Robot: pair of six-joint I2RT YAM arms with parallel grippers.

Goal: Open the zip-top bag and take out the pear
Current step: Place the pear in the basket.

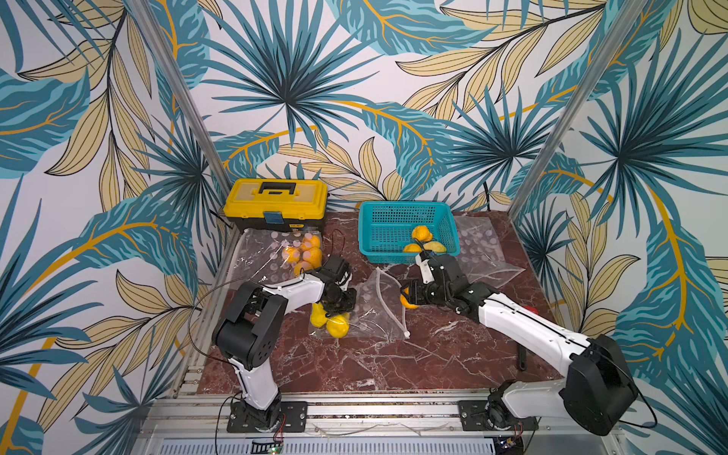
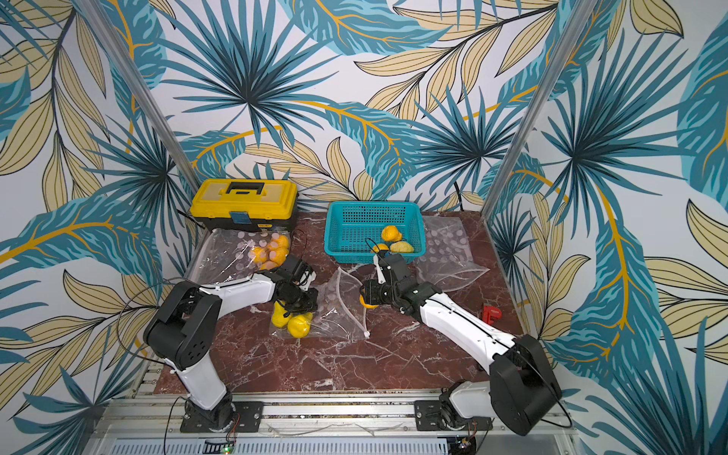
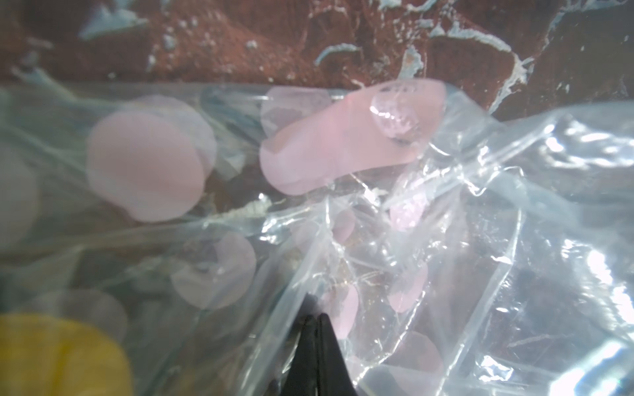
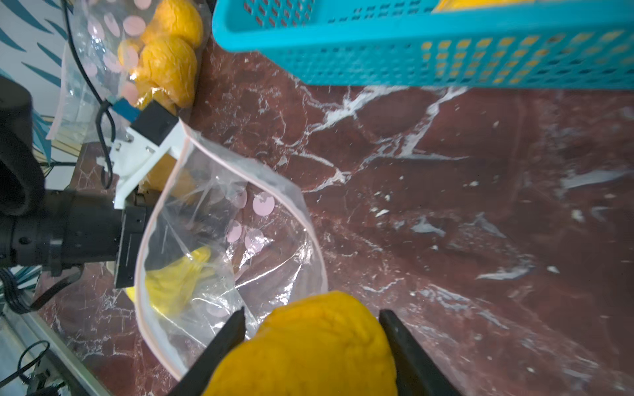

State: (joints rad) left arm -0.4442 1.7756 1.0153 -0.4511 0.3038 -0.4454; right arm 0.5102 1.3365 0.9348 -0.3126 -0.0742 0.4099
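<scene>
A knobbly yellow-orange pear sits between the two black fingers of the right gripper. Its jaws stand about half open and press on either side of the fruit, just outside the pink-edged mouth of a clear zip-top bag with pale pink dots. The bag lies near the middle of the red-brown marbled desk, its mouth gaping toward the right arm. The left gripper is closed tight on a fold of the bag's plastic, beside more yellow pears inside. Toward the desk's far edge stand a teal plastic basket holding fruit and a yellow toolbox. The pear appears to be out. Doing this well likely means lifting it straight away from the mouth with a steady squeeze, while the left pinch anchors the bag so the film does not drag along.
</scene>
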